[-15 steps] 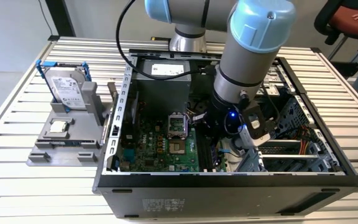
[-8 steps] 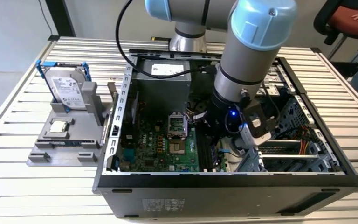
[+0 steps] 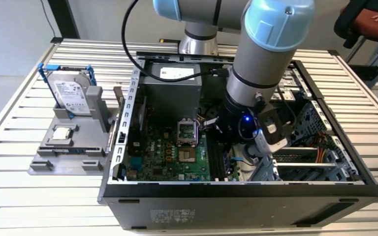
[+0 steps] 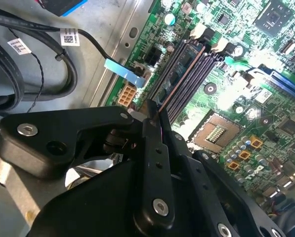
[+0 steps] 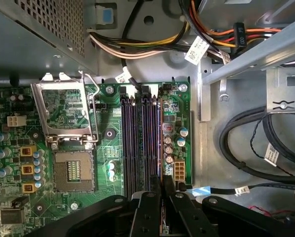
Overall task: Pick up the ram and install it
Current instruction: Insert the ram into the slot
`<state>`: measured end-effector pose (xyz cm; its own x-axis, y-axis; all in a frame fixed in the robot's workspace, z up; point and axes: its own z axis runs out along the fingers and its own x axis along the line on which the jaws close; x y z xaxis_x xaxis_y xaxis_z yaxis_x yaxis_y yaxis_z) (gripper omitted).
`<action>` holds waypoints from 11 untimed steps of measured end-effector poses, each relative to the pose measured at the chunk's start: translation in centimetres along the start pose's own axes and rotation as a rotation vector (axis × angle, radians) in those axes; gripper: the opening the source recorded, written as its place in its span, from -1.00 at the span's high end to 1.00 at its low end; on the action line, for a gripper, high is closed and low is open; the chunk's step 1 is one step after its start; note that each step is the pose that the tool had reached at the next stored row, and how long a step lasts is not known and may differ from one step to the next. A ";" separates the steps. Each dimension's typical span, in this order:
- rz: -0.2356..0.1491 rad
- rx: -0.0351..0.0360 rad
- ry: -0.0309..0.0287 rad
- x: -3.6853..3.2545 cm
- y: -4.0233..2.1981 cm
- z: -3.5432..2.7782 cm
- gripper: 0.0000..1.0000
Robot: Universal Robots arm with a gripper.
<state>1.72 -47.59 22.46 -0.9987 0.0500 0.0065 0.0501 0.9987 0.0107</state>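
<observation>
In the exterior view the arm reaches down into the open computer case (image 3: 241, 194) at the centre of the frame, and the end effector (image 3: 245, 142) sits low inside it, over the right edge of the green motherboard (image 3: 169, 152). The case walls close it in: the drive cage (image 3: 307, 147) stands just to the exterior view's right of the wrist, and the grey power supply (image 3: 171, 81) is at the upper middle of the frame, behind the board.

In the second wrist view the end effector (image 4: 154, 133) has its two black fingers (image 4: 157, 163) pressed together on the ram (image 4: 179, 81), seen edge-on as a thin reddish-brown line running up toward the upper right of the frame. The stick lies along the dark memory slots (image 4: 187, 74), one end clamped between the fingers and the far end near the white slot latches (image 4: 209, 39). Whether it is seated in a slot cannot be told.

In the first wrist view the end effector (image 5: 162, 197) sits at the lower middle of the frame, right over the near end of the memory slots (image 5: 140, 143). The open processor socket (image 5: 74, 170) with its raised metal frame (image 5: 65, 111) lies at the left. Bundled cables (image 5: 137, 47) hang across the upper middle, and black cables (image 5: 256, 148) loop at the right, beyond the board's edge and a bare strip of case floor.

On the slatted table (image 3: 31, 196) at the left of the exterior view, well apart from the case, a grey holder (image 3: 71, 147) carries a hard drive (image 3: 71, 96) in a blue bracket and a small square chip (image 3: 62, 133).
</observation>
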 end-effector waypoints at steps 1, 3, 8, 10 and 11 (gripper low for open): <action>-0.006 0.0000 0.0001 0.00 0.00 0.00 1.00; -0.021 0.0005 0.0003 0.00 0.02 -0.02 1.00; -0.026 0.0003 0.0004 0.01 0.14 0.17 1.00; -0.026 0.0005 0.0007 0.01 0.14 0.33 1.00; -0.026 0.0008 0.0009 0.01 0.14 0.38 1.00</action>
<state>1.71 -47.44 22.08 -0.9997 0.0238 0.0071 0.0238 0.9997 0.0101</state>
